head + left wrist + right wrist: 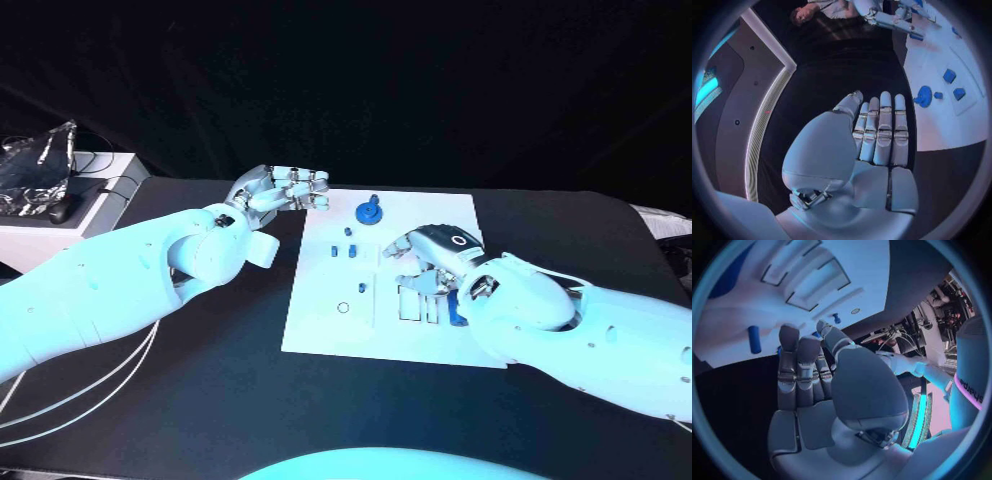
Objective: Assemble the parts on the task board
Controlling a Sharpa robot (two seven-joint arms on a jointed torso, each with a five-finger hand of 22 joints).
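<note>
In the middle of the black table (173,400) lies the white task board (325,320), and both my hands are up by it. My left hand (281,190) hovers off the board's far left corner, above the dark tabletop; its fingers lie straight and side by side, thumb out to one side, and it holds nothing. My right hand (433,255) hangs over the right half of the board, palm down, fingers spread a little and reaching toward the board's middle; I see nothing held in them, though whether the fingertips touch the plate I cannot tell. Near the board's far edge stands a round blue part with a knob (369,211), between my two hands and touched by neither. Nearer, left of my right hand, a few small blue parts (346,250) stand in the board, and a small ring (343,307) lies toward the board's left side. Just under my right hand the board has a row of rectangular recesses (410,303), with a blue cylinder part (459,316) at their right end, beside my wrist.
</note>
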